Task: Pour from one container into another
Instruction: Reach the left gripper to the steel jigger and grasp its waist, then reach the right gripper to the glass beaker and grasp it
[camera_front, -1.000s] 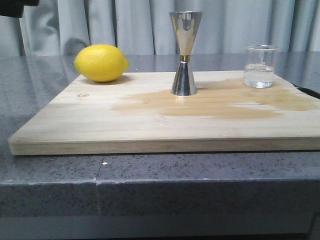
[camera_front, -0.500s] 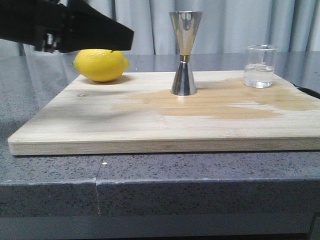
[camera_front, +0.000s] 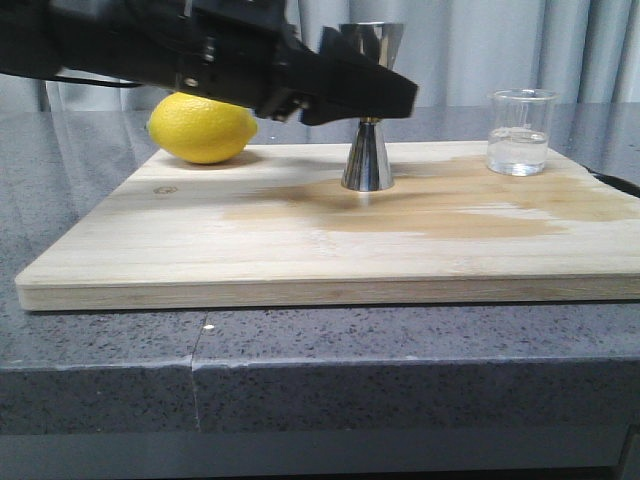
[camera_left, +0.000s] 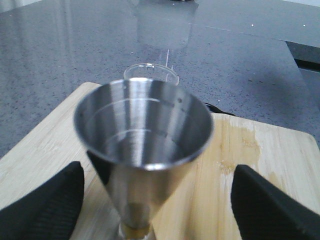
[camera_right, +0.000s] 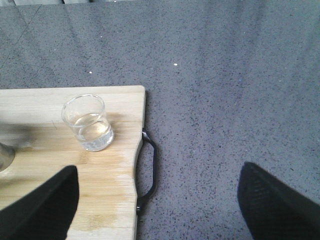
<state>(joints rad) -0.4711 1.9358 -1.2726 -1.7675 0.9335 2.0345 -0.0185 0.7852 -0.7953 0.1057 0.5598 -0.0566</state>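
The steel jigger (camera_front: 367, 160) stands upright at the middle of the wooden board (camera_front: 200, 250). My left gripper (camera_front: 395, 98) reaches in from the left at the height of its upper cone. In the left wrist view the jigger (camera_left: 142, 130) sits between the wide-open fingers (camera_left: 42, 205), with gaps on both sides. The glass beaker (camera_front: 520, 132), holding some clear liquid, stands at the board's back right corner; its rim (camera_left: 150, 72) shows behind the jigger. My right gripper (camera_right: 157, 207) is open and empty above the board's right edge, short of the beaker (camera_right: 89, 122).
A yellow lemon (camera_front: 202, 126) lies at the board's back left, behind the left arm. A dark wet stain (camera_front: 430, 210) spreads across the board's middle and right. A black handle (camera_right: 148, 170) sticks out from the board's right edge. Grey stone counter surrounds the board.
The left arm has swept in from the far left, past the lemon, and its open fingers now flank the jigger's upper cone. Jigger, beaker and lemon have not moved.
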